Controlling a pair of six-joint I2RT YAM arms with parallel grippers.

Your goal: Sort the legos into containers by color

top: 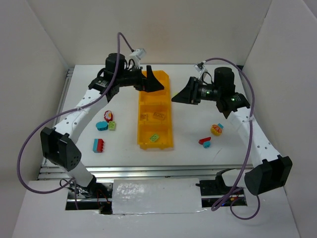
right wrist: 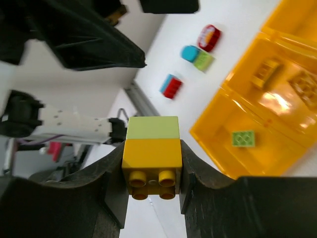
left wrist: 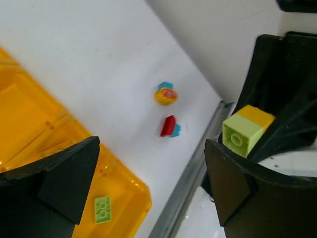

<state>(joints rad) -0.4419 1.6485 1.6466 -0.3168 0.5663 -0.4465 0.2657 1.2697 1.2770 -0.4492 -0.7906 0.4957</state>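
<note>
Brick stack [right wrist: 151,144] sits pinched inside right end effector [right wrist: 151,166].

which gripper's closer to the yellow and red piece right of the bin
Right gripper, beyond the piece toward the bin. Left gripper hangs over the bin's far end.

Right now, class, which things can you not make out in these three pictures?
Top view: the bin's far compartment, mostly hidden under the left tool.
Top view: what the right tool holds, covered by that tool.
Right wrist view: a patch of the bin floor, washed out by glare.
</note>
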